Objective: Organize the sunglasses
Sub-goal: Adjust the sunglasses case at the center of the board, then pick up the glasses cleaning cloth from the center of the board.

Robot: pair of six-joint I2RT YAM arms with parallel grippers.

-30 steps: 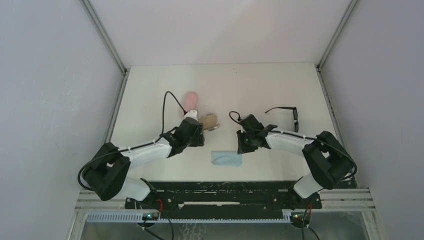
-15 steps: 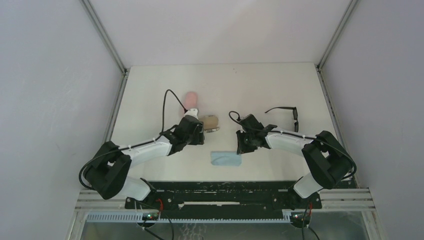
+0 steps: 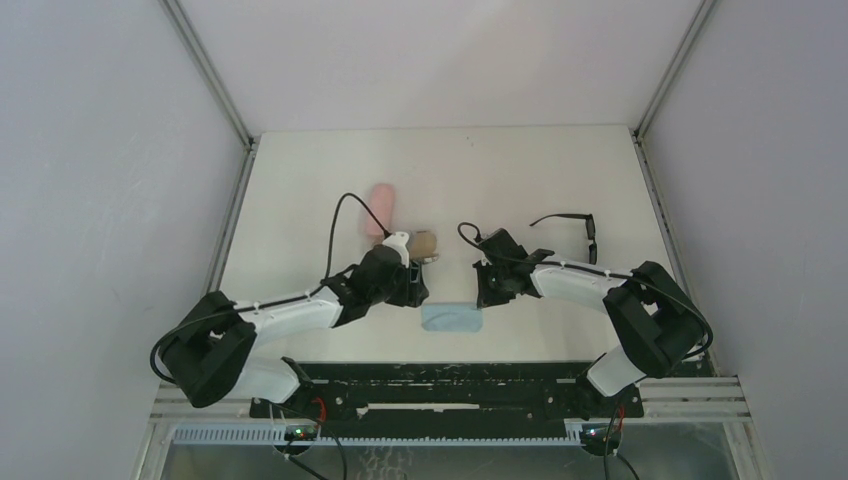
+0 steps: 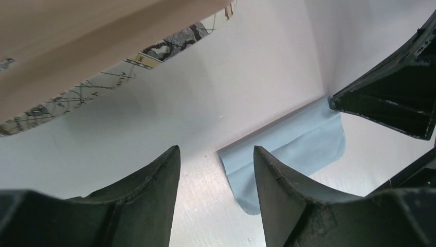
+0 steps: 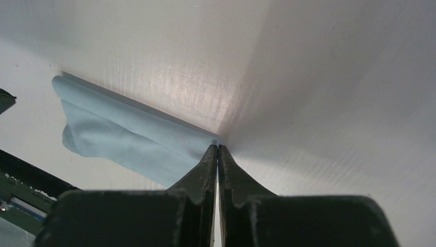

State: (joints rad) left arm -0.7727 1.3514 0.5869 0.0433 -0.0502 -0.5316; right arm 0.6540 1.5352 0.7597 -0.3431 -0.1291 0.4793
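The sunglasses, black-framed with dark lenses, lie on the white table at the right, beyond my right arm and untouched. My right gripper points down at the far right corner of a light-blue cloth. In the right wrist view that gripper is shut, with the corner of the cloth pinched at its tips. My left gripper hovers just left of the cloth. In the left wrist view it stands open and holds nothing, with the cloth past its right finger.
A pink case lies at the centre left. A tan case with a grey-patterned shell sits beside it, and its edge crosses the top of the left wrist view. The enclosure walls rise close on both sides.
My left gripper has drawn back from the tan case toward the near edge and the cloth. My right gripper has shut at the cloth's corner.
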